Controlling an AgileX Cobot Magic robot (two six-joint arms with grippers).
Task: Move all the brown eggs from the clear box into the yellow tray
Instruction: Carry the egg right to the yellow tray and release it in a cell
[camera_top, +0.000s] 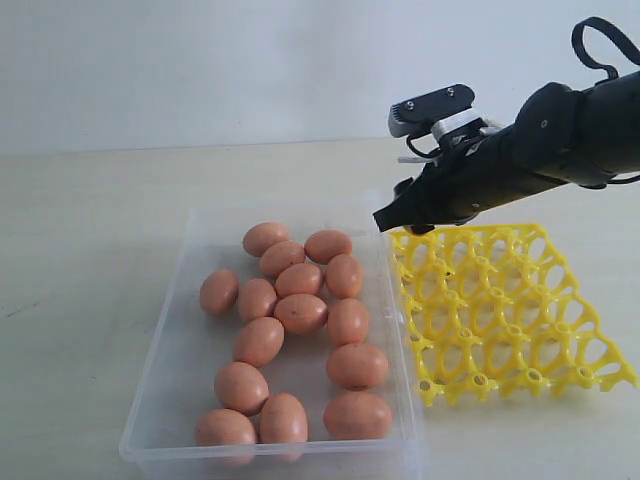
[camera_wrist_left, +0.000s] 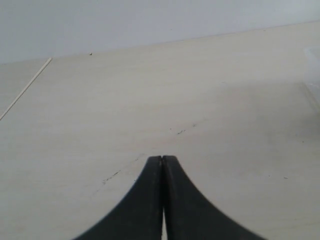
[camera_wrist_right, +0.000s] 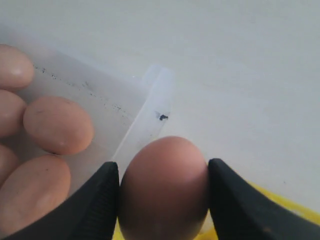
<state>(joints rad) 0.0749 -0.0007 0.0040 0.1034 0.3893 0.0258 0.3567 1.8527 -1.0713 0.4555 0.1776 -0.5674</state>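
- The table is a pale, wood-grained surface under a plain light wall, and everything stands on it.
- The clear box sits left of centre in the exterior view, its long side running away from the camera. One corner of it also shows in the left wrist view.
- The yellow tray lies flat just beside the box's right wall, its near-left corner almost touching that wall.
- The right arm, black with a camera block on its wrist, reaches in from the upper right and slopes down to the left.
- The right gripper hangs above the spot where the box's far right corner meets the tray's far left corner.
- The left gripper hangs over bare table with its two black fingers pressed flat together and nothing between them.
- The brown eggs, some fifteen of them, lie loose on the box floor. They are bunched towards the far and right side, many touching, with a few nearer the front wall.
- One more brown egg is clamped between the right gripper's fingers, one pad on each flank. In the right wrist view the box corner lies behind it and yellow shows below it.
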